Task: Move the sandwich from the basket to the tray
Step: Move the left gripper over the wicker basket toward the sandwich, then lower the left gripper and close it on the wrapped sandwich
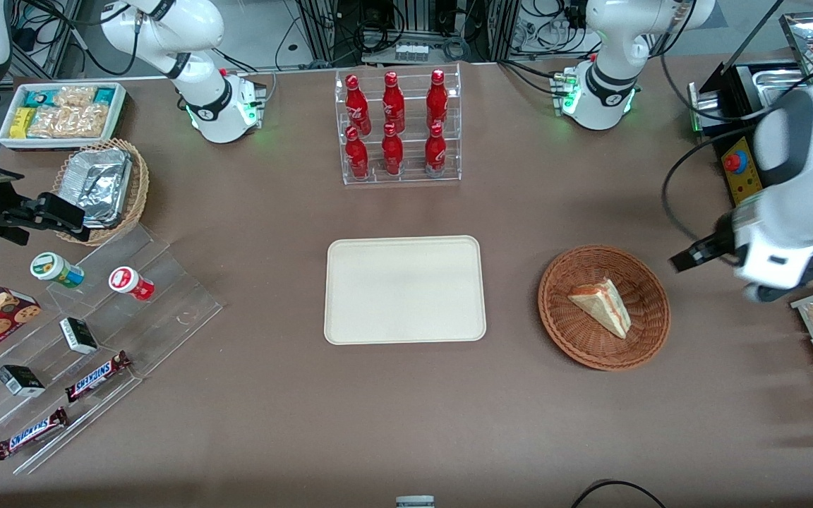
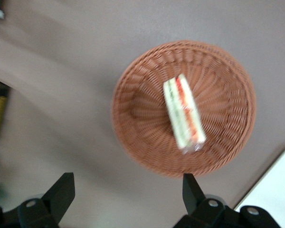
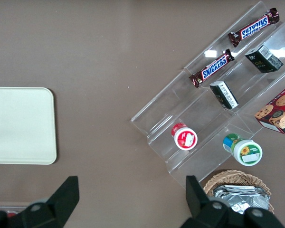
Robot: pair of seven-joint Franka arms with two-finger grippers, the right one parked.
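A brown table fills the scene, with cable-strewn racks seen past its farthest edge in the front view. Near the table's middle lies the cream-white tray, its surface bare; beside it, toward the working arm's end, sits the reddish-brown wicker basket, clear of the tray. The sandwich lies in the basket, near its centre.

In the front view the left arm's gripper is seen only as a dark tip beside the white wrist, raised above the table just off the basket's rim toward the working arm's end; its spread cannot be read there. The left wrist view supplies this: the gripper is wide apart, both black fingers separated by less than the sandwich's length, and nothing is held between them. The basket and sandwich are seen from above there, with a corner of the tray.

The sandwich's cut face, with green and red-orange layers, is turned upward. In the front view its long axis runs diagonally, one end nearer the camera and the other nearer the tray.
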